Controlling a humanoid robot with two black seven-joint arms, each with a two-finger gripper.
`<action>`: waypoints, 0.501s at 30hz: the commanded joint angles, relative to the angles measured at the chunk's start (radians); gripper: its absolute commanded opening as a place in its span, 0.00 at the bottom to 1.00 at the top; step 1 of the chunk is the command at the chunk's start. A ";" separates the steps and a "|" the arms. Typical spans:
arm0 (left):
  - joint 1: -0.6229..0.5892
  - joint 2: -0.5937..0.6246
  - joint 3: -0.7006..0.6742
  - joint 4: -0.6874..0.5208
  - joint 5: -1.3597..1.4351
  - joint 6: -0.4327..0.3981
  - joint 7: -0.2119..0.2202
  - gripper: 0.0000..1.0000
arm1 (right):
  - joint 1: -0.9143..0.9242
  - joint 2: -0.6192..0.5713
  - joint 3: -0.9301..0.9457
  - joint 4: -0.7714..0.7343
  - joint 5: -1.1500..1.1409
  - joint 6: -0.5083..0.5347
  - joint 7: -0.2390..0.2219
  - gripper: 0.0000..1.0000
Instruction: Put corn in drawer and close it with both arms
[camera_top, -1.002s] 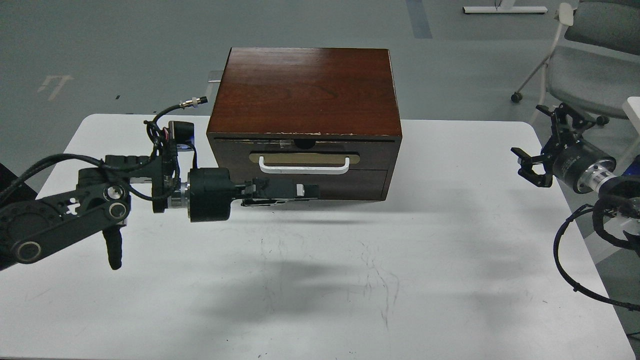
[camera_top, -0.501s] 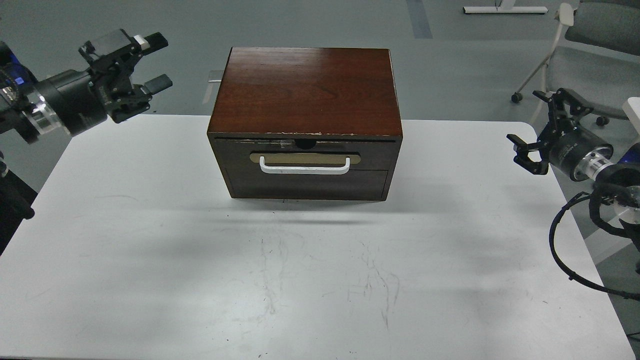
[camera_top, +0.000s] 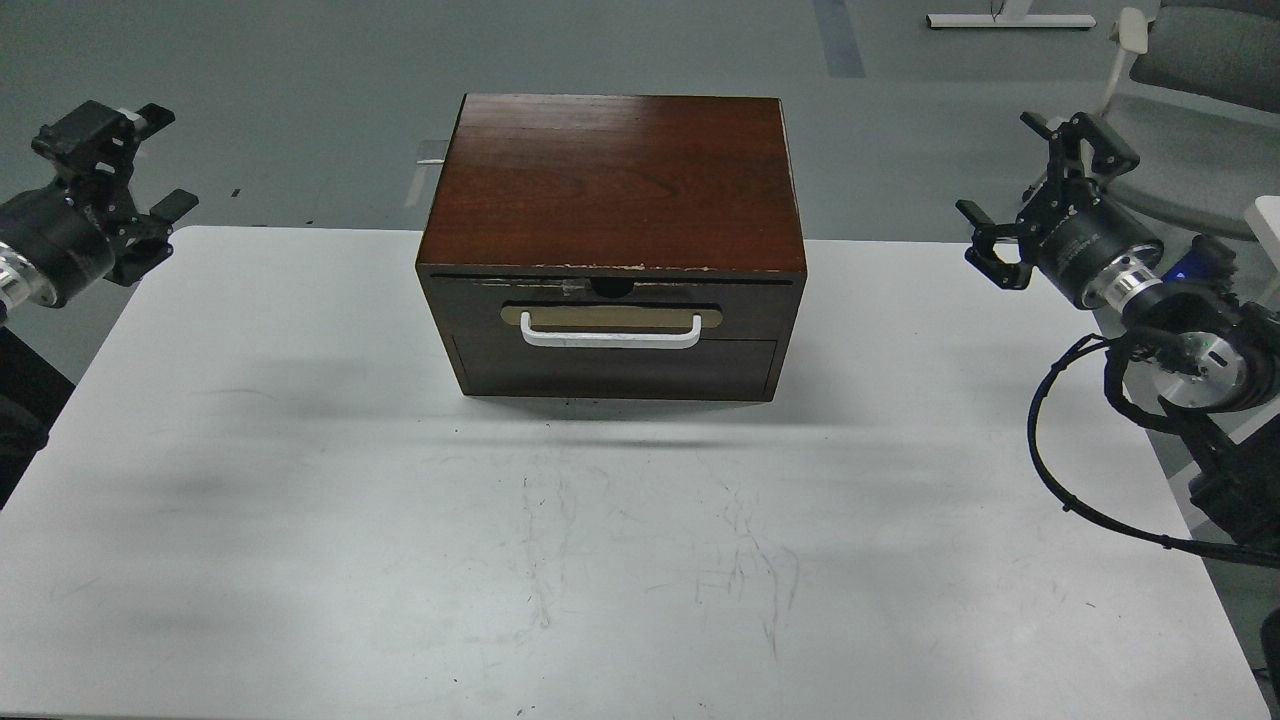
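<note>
The drawer (camera_top: 615, 345) sits shut in the dark reddish-brown cabinet (camera_top: 610, 175) at the back middle of the white table (camera_top: 620, 560). Its dark front bears a white bar handle (camera_top: 610, 335) on a tan plate. The corn is out of view. My left gripper (camera_top: 150, 165) is open and empty, held above the table's far left corner, well left of the cabinet. My right gripper (camera_top: 1030, 185) is open and empty, raised near the table's far right edge, well right of the cabinet.
A grey office chair (camera_top: 1190, 110) stands on the floor behind the right arm. A white base bar (camera_top: 1010, 18) lies on the grey floor at the top right. Black cables (camera_top: 1060, 480) loop from the right arm over the table's right edge.
My left arm pulled away from the drawer front and swung up and far left, its gripper now open. My right gripper rose and moved left toward the cabinet.
</note>
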 joint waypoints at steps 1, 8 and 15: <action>0.004 -0.007 0.000 0.000 -0.068 0.000 0.069 0.98 | 0.020 0.016 -0.026 -0.004 -0.002 -0.001 0.003 1.00; 0.026 0.001 0.000 -0.011 -0.117 0.000 0.080 0.98 | 0.077 0.041 -0.121 -0.007 -0.002 -0.088 0.000 1.00; 0.023 0.019 -0.001 -0.081 -0.117 0.000 0.082 0.98 | 0.069 0.039 -0.127 0.002 0.001 -0.086 0.005 1.00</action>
